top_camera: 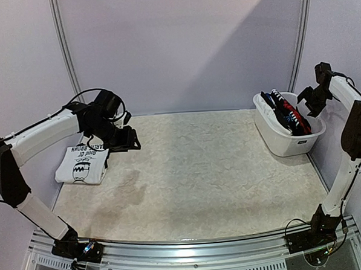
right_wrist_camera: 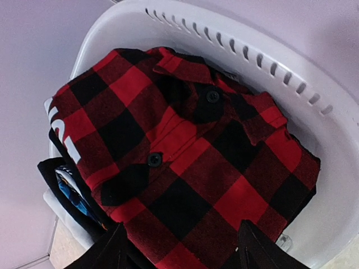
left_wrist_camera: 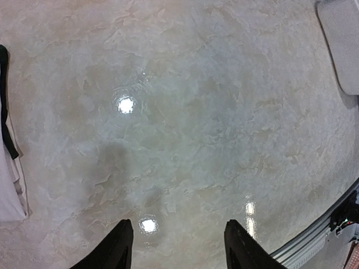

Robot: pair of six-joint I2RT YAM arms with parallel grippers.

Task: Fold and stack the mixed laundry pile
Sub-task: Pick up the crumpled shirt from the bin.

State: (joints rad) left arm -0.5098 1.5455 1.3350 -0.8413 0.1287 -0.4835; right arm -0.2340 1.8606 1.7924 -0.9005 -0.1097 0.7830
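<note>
Top view gives you the left gripper (top_camera: 127, 141) hanging over the left side of the table (top_camera: 201, 176), just beside a folded white T-shirt (top_camera: 82, 164) with black print that lies flat near the left edge. Your left wrist view shows its fingers (left_wrist_camera: 120, 246) spread with nothing between them and only bare table below. A strip of the white shirt shows at that frame's left edge. Over on the right, the right gripper (top_camera: 315, 96) hovers above the right end of the tub (top_camera: 287, 144), which stands at the table's right rear. From the right wrist you look down on a red-black plaid shirt (right_wrist_camera: 185, 162) lying on top of the pile in the tub, with dark and blue pieces (right_wrist_camera: 70, 188) tucked under its left edge. Those fingers (right_wrist_camera: 115, 249) are parted too and grip nothing; whether they touch the plaid you cannot tell.
</note>
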